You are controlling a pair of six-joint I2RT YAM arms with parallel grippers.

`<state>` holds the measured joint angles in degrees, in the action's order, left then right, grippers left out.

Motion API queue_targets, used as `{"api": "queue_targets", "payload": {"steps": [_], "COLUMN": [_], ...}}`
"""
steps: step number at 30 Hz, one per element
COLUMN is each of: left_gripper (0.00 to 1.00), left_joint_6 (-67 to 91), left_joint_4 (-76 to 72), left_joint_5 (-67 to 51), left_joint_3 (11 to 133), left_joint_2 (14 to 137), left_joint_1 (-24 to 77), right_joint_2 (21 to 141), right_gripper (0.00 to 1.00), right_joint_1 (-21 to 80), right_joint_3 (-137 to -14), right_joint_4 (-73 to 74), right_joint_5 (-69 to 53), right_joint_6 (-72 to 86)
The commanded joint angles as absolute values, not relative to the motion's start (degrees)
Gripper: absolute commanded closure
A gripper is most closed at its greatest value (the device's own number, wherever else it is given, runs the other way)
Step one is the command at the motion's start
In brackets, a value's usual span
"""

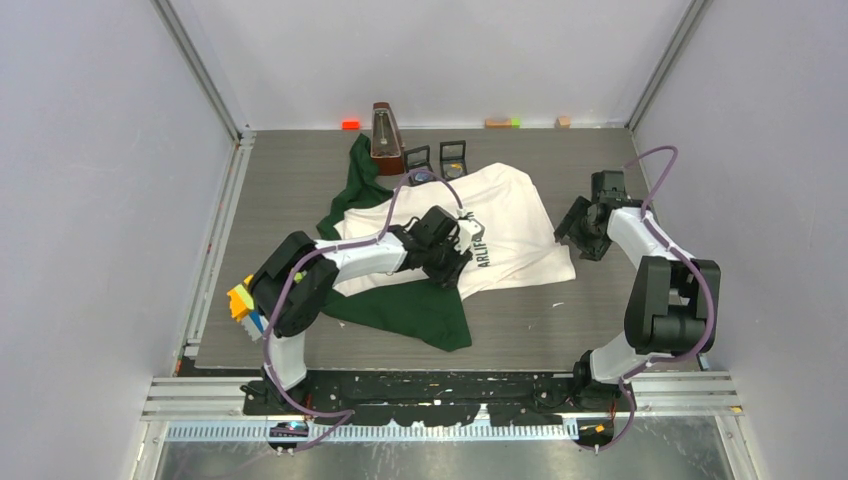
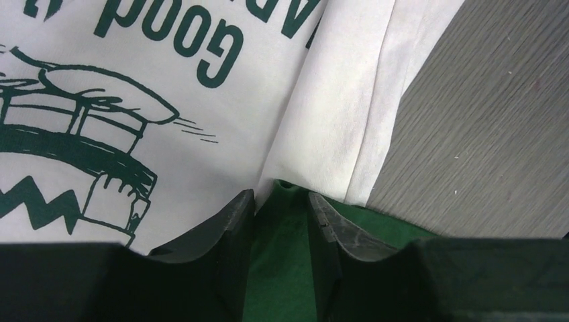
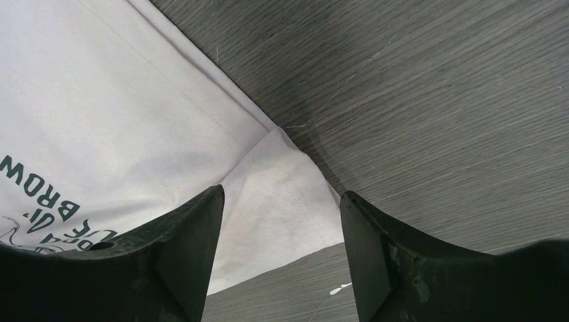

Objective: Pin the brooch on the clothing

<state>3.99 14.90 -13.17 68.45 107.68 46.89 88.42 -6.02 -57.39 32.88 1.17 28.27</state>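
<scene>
A brown pyramid-shaped metronome (image 1: 385, 137) stands near the far edge of the grey wood-grain worktop (image 1: 290, 180), with two small black stands (image 1: 436, 157) just right of it. An orange block (image 1: 350, 124) and tan blocks (image 1: 497, 122) line the far edge. Colourful blocks (image 1: 240, 303) sit at the left edge.

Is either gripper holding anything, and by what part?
Right gripper: open, nothing held. Left gripper: fingers flank green fabric of the T-shirt; a pinch cannot be told.

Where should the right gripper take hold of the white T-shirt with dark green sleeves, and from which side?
On the white, green-sleeved T-shirt, take the flat hem corner, from the shirt's right edge. That corner juts onto the grey wood-grain table and lies between the open jaws of the right gripper, so a low pinch there should catch it.
</scene>
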Motion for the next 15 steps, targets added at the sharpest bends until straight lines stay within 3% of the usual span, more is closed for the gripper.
{"api": "queue_targets", "payload": {"steps": [1, 9, 15], "left_gripper": [0.65, 0.84, 0.95], "left_joint_6": [3.0, 4.9, 7.2], "left_joint_4": [11.9, 11.3, 11.5], "left_joint_5": [-10.6, -9.4, -9.2], "left_joint_3": [70.0, 66.5, 61.6], "left_joint_2": [106.4, 100.5, 94.4], "left_joint_1": [47.7, 48.9, 48.9], "right_joint_2": [89.3, 92.2, 93.1], "right_gripper": [0.31, 0.34, 0.52], "right_joint_1": [-6.2, -6.2, -6.2], "right_joint_3": [-57.6, -58.8, -58.2], "right_joint_4": [31.0, 30.2, 30.2], "right_joint_5": [1.1, -1.5, -3.1], "right_joint_6": [27.5, 27.7, 27.5]}}
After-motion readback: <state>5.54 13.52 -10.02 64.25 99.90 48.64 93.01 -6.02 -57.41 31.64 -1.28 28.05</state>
